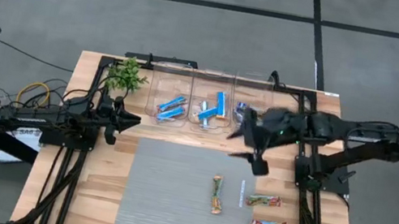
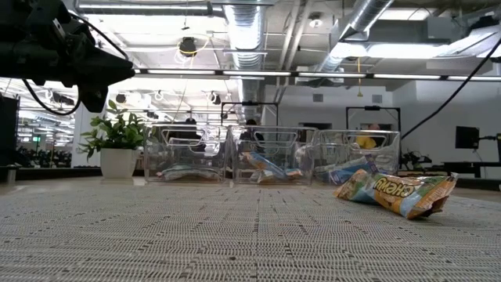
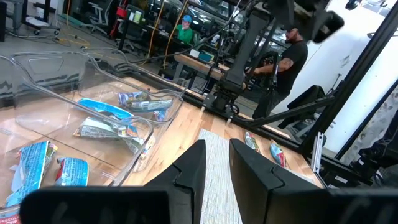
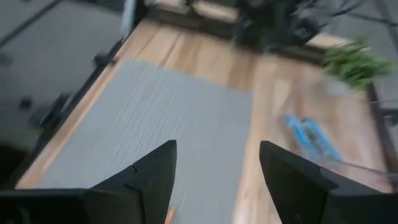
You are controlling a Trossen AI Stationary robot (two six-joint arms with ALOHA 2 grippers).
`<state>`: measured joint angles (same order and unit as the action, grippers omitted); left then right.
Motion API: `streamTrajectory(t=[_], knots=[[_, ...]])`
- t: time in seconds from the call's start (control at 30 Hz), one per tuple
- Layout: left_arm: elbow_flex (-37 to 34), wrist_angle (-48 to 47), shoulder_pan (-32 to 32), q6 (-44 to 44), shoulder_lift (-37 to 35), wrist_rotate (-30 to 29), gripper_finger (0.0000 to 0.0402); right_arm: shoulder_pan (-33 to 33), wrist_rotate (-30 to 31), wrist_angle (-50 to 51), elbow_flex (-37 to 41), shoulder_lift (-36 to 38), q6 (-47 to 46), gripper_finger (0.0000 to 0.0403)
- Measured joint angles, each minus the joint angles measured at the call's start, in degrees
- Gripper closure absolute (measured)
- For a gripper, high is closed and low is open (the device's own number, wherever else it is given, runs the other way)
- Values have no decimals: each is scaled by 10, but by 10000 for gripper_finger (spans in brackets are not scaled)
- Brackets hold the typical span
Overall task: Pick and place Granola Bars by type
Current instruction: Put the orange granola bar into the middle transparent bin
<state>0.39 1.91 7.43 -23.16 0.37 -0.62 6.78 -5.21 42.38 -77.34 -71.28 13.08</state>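
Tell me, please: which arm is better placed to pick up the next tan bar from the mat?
Probably the right: its open gripper hangs near the tan bars, while the left gripper waits beside the plant.

Evenly and brightly lit from ceiling strip lights [image 2: 235,74], glaring white in the low view. Only soft, faint shadows on the grey mat [image 1: 169,189]. Heavily motion-blurred in the right wrist view, plant [image 4: 354,62] smeared. Out of focus on the nearest mat weave in the low view.
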Motion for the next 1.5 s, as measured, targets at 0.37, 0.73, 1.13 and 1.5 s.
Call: streamTrajectory(t=[0.37,0.73,1.13,1.5], knots=[[0,0,0,0,0,0,339,119,-2,32,93,-23,145,181],[0,0,0,0,0,0,339,174,102,-67,234,-23,420,181],[0,0,0,0,0,0,339,181,171,-114,245,-38,420,181],[0,0,0,0,0,0,339,184,127,-174,246,-154,450,181]])
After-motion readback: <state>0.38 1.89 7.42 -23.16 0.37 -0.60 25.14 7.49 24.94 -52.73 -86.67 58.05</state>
